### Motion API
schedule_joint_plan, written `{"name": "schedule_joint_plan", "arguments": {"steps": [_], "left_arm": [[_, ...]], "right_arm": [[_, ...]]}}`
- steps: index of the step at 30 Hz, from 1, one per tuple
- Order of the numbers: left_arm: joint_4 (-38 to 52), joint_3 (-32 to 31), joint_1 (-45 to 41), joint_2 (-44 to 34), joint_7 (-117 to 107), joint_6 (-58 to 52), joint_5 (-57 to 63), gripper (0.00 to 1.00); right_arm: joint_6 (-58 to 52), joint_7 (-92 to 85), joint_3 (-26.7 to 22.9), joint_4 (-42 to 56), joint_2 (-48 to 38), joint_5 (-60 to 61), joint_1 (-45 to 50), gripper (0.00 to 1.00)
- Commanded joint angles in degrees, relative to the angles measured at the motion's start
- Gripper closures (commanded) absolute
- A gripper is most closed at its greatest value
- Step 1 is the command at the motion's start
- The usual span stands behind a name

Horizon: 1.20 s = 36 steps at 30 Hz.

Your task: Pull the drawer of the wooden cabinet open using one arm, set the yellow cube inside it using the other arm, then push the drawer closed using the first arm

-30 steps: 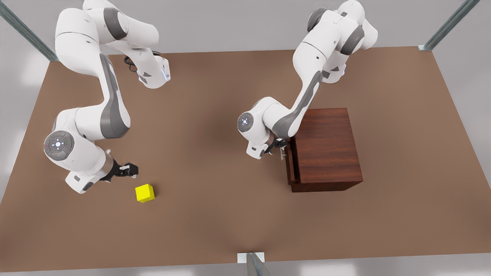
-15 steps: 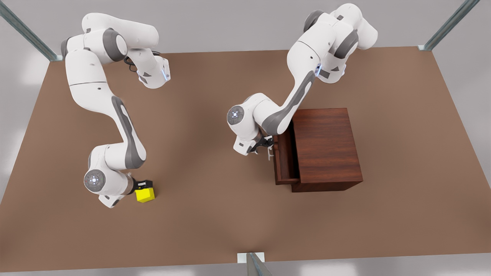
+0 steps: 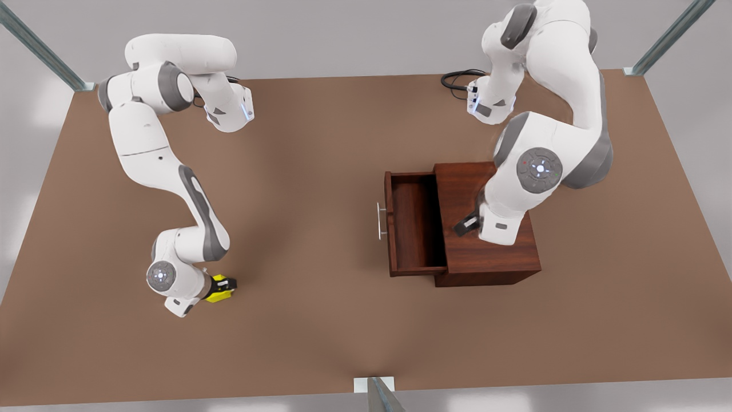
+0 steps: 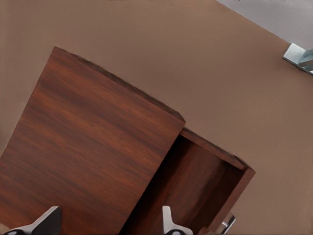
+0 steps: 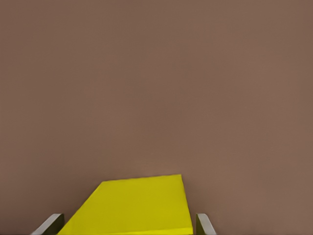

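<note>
The yellow cube (image 3: 219, 290) sits on the table at the front view's left, with my right gripper (image 3: 222, 285) down over it. In the right wrist view the cube (image 5: 137, 205) fills the gap and both fingertips (image 5: 204, 224) press its sides, so the gripper (image 5: 128, 225) is shut on it. The wooden cabinet (image 3: 492, 252) stands at the front view's right. Its drawer (image 3: 414, 220) is pulled out, hollow and bare, silver handle (image 3: 381, 220) facing the middle of the table. My left gripper (image 3: 466, 224) hovers open above the cabinet top (image 4: 93, 156), near the drawer (image 4: 200, 181).
The brown table (image 3: 320, 320) carries both arm bases along its far edge. A black cable (image 3: 457, 77) loops beside the base at the front view's right. Metal frame posts (image 3: 374, 395) stand at the near edge and the far corners.
The drawer slid farther out. My left gripper let go of the handle and swung up over the cabinet top. My right gripper dropped over the yellow cube and closed on it.
</note>
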Motion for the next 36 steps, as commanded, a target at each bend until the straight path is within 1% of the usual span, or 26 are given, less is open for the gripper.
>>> {"name": "schedule_joint_plan", "arguments": {"steps": [1,2,3,4,5,7,9,10,12,13,14,17,20,21,26,27,32,36], "left_arm": [[0.02,-0.02,3.78,-1.14,-1.47,-4.87,-7.46,0.04],[0.02,0.06,5.28,-2.2,-8.69,-4.61,-7.46,0.07],[0.02,-0.02,7.12,-3.17,-15.36,-3.64,-7.55,0.34],[0.02,0.06,8.17,-3.25,-19.24,-3.02,-9.83,0.71],[-0.07,0.24,8.27,-4.66,-21.44,-3.02,-10.45,0.79],[-0.51,0.15,7.91,-4.66,-22.06,-3.02,-10.63,0.79],[-0.6,0.07,7.47,-4.48,-23.02,-2.94,-10.89,0.79],[-0.6,0.07,7.47,-4.48,-24.51,-2.94,-10.8,0.79],[-0.6,-0.02,7.56,-4.48,-32.16,-0.39,-10.89,0.79],[-0.6,-0.02,7.47,-4.48,-32.95,0.05,-10.98,0.79],[-0.68,0.15,7.65,-4.48,-33.83,0.05,-11.94,0.79],[-1.21,0.24,7.65,-4.4,-33.66,-0.04,-11.86,0.79],[-1.83,0.42,7.56,-4.31,-33.39,-0.12,-11.59,0.79],[-3.31,0.51,7.48,-4.48,-33.83,-0.47,-9.15,0.79],[-3.59,0.5,7.47,-4.48,-33.83,-0.56,-7.99,0.79],[-3.94,0.5,7.47,-4.48,-33.83,-0.47,-7.99,0.79],[-3.94,0.5,7.47,-4.57,-33.83,-0.56,-7.99,0.79],[-3.94,0.42,7.56,-4.4,-33.83,-0.12,-7.99,0.79]], "right_arm": [[1.66,-2.82,0.02,0.03,0.08,-1.34,0.09,0.22],[2.36,-2.82,0.02,0.12,0.08,-1.34,0.0,0.27],[2.36,-2.82,0.02,0.03,0.08,-1.34,-0.17,0.3],[2.36,-2.9,0.02,0.03,0.08,-1.34,-0.17,0.36],[2.45,-2.9,0.02,0.12,-0.01,-1.34,-0.17,0.41],[1.84,-2.2,0.46,0.47,-1.68,-1.34,0.27,0.42],[1.75,-0.28,3.53,0.9,-4.49,-1.26,0.44,0.42],[1.75,1.92,4.06,0.99,-5.19,-1.34,1.05,0.42],[0.26,11.15,3.98,2.22,-6.25,-1.87,6.68,0.42],[-3.25,17.54,4.06,4.33,-6.25,-3.71,9.04,0.42],[-7.21,25.37,4.06,7.31,-6.25,-4.07,13.52,0.42],[-13.63,43.92,3.98,14.35,-5.55,-4.33,23.46,0.41],[-13.72,54.56,3.62,18.48,-4.67,-4.33,30.05,0.41],[-13.9,58.26,3.27,20.67,-3.88,-4.24,32.6,0.42],[-14.43,70.13,3.89,29.99,0.25,-3.98,39.82,0.41],[-14.16,71.89,3.89,30.44,0.61,-3.98,41.13,0.41],[-13.02,74.79,3.63,32.37,0.96,-3.98,44.03,0.4],[-6.17,78.13,3.71,33.34,2.19,-3.98,44.21,0.38]]}}
